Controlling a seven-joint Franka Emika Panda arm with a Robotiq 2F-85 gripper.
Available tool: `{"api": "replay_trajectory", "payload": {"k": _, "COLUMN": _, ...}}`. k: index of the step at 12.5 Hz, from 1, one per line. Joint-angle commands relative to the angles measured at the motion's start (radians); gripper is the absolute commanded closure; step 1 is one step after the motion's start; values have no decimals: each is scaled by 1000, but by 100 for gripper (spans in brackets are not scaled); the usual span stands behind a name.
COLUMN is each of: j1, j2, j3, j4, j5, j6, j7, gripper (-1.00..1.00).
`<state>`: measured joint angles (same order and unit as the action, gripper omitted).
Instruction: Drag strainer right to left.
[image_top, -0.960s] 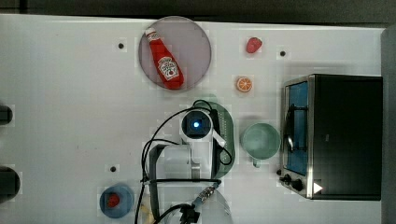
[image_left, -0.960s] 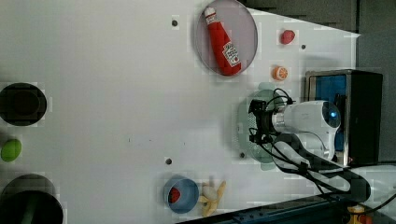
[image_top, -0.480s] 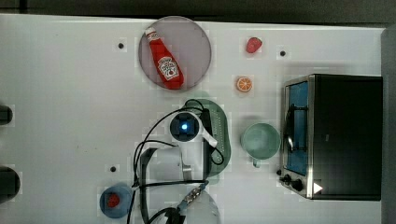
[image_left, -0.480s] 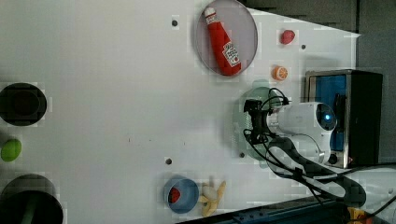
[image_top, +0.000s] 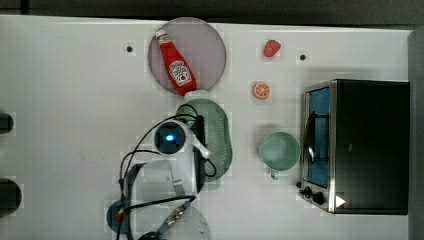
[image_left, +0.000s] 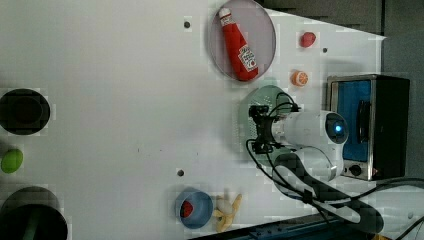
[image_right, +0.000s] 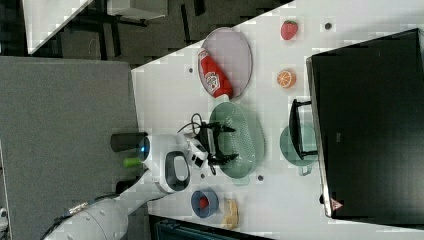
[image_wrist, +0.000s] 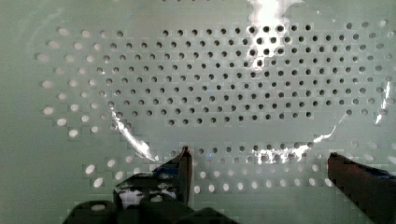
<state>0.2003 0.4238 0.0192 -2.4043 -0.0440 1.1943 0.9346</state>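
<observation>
1. I see the gripper (image_right: 223, 142) reaching down into the strainer (image_right: 242, 137), over the side of it nearer the arm; in the wrist view its two fingers (image_wrist: 183, 170) stand apart above the holed floor of the strainer (image_wrist: 224, 84), with nothing between them.
2. In the top view the strainer (image_top: 216, 131) sits near the middle of the table (image_top: 70, 110), just below the plate (image_top: 205, 45) and left of the cup (image_top: 278, 150), which lies between it and the oven (image_top: 367, 145).
3. The plate holds a ketchup bottle (image_top: 175, 67) lying on its side. I see nothing in the cup. A blue bowl (image_left: 192, 207) near the table edge holds something red, with a banana (image_left: 227, 210) beside it.
4. A strawberry (image_top: 271, 48) and an orange half (image_top: 261, 90) lie loose on the table, right of the plate in the top view.
5. The strainer's long axis runs up and down in the top view, one end pointing at the plate and almost touching its rim.
</observation>
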Motion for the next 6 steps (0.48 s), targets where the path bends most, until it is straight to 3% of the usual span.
{"api": "replay_trajectory", "payload": {"k": 1, "j1": 69, "j2": -5, "j3": 32, "j4": 31, "j5": 29, "j6": -18, "j7": 125, "gripper": -100}}
{"api": "replay_trajectory", "payload": {"k": 6, "j1": 146, "j2": 46, "j3": 49, "j4": 103, "j5": 119, "j6": -21, "j7": 134, "gripper": -100}}
